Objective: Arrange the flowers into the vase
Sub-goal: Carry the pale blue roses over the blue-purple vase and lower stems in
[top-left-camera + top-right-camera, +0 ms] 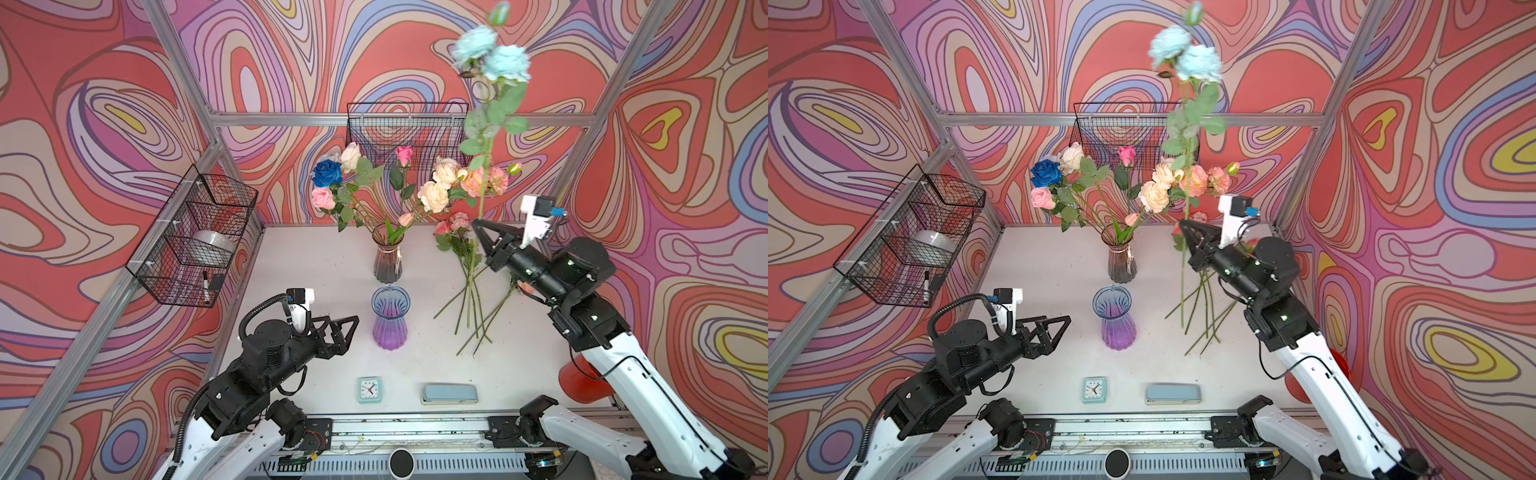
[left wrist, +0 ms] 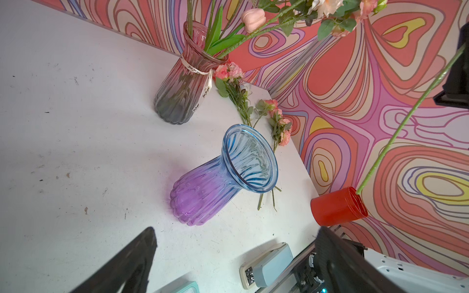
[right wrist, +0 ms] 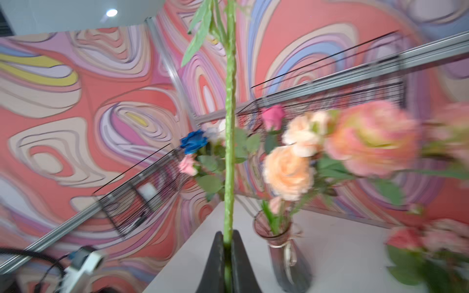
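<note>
Pale blue rose [image 1: 494,56]: in both top views upright in the air, its stem pinched in the right hand [image 1: 477,224], above the loose flowers [image 1: 467,278] lying on the table [image 1: 307,266]. Smoky vase [image 1: 387,259] holds several stems; blue-violet vase [image 1: 390,318] is empty.
Left wrist view: left hand [image 2: 236,233] spread wide, holding nothing, near the empty vase.
Right wrist view: jaws clamped on the green stem.
Progress, judged: past halfway, several flowers left.
</note>
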